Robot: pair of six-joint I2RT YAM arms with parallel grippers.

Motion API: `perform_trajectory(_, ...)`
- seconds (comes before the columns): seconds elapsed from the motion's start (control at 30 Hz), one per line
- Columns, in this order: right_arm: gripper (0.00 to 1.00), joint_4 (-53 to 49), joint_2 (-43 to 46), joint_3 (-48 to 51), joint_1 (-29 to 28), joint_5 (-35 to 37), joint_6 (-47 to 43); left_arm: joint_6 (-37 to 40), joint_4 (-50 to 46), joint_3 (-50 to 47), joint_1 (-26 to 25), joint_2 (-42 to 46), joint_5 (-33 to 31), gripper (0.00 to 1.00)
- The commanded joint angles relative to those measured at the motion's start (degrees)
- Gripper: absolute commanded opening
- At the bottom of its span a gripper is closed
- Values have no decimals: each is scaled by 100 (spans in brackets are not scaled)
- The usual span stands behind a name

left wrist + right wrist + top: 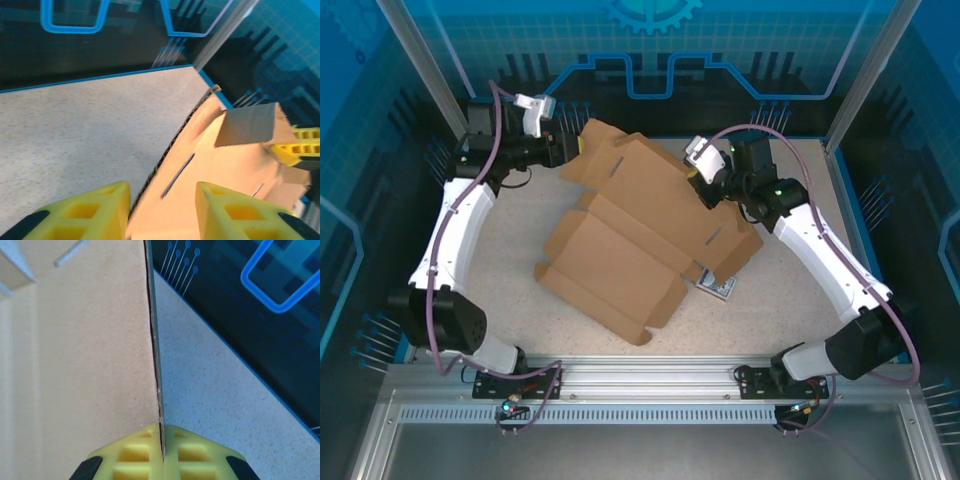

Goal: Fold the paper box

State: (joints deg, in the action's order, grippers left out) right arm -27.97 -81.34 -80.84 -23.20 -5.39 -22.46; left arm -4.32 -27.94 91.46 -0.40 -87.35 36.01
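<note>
Brown cardboard, the paper box [620,240], lies mid-table [510,250], with its long axis running roughly far-left to near-right. Your right gripper [161,437] is clamped on a raised panel's edge on the box's far-right side. Your left gripper [162,205] sits at the far-left corner, jaws parted, a panel edge running between them, gripping nothing. The left arm is nearer that free corner, and the box lies ahead of it.

I see the box [640,240] plain brown; the card [718,288] blue-and-white patterned; the table [510,240] beige, finely speckled; the fingers [85,215] yellow with black ends; the arms [455,228] white, black at the joints; the back wall [740,40] blue, gridded.
</note>
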Motion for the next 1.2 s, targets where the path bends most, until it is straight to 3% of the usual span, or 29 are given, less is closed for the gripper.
perform_trajectory(0.0, 3, -77, -146, -132, 127, 12, 223, -254, 777, -546, 122, 377, -740, 45)
perform_trajectory(0.1, 3, -60, -356, -141, 182, 11, 288, -661, 1268, -1086, 173, 758, -1032, 47)
perform_trajectory(0.27, 2, -52, -732, -205, 218, 143, 352, -1348, 1926, -2038, 77, 1224, -927, 48)
perform_trajectory(0.5, 2, -68, -1172, -287, 237, 151, 376, -1525, 2965, -3588, -927, 1508, -1640, 49)
perform_trajectory(0.8, 3, -215, -1505, -515, 241, 187, 336, -1082, 3745, -4145, -2531, 298, -2440, 49)
perform_trajectory(1.17, 4, -611, -1831, -1069, 176, 565, 457, -526, 4124, -3749, -3154, -1159, -3174, 44)
